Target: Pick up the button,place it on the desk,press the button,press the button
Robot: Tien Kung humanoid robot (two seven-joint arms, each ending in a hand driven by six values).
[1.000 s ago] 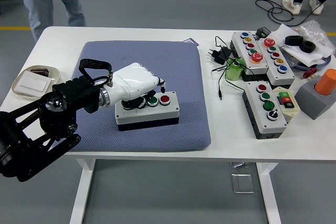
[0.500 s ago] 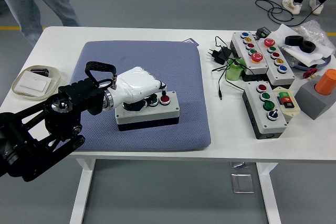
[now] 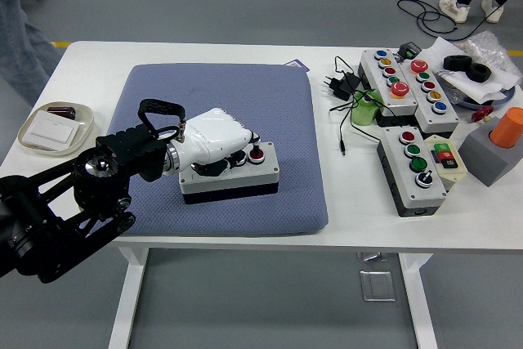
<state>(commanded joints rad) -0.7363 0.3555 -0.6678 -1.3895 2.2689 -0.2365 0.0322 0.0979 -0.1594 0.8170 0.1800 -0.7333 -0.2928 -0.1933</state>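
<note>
A white button box (image 3: 245, 179) with a black base lies on the blue padded mat (image 3: 270, 96) in the head view. Its red button (image 3: 257, 153) shows at the right end; the buttons to its left are covered. My left hand (image 3: 233, 157), in a white cover on a black arm, reaches in from the lower left. It reaches over most of the box with its fingers curled down onto the button row, grasping nothing. The right arm is out of the picture.
On the table's right side lie a grey button box (image 3: 413, 171), two more button boxes (image 3: 392, 79), a green cup (image 3: 365, 109), a plug with cable (image 3: 343, 83) and an orange cylinder on a grey block (image 3: 500, 149). A tray with a white switch (image 3: 51, 131) sits at the left. A person's leg (image 3: 16, 34) is at the far left.
My left hand has lowered a little and now covers the green button. The person behind the table has walked off to the left.
</note>
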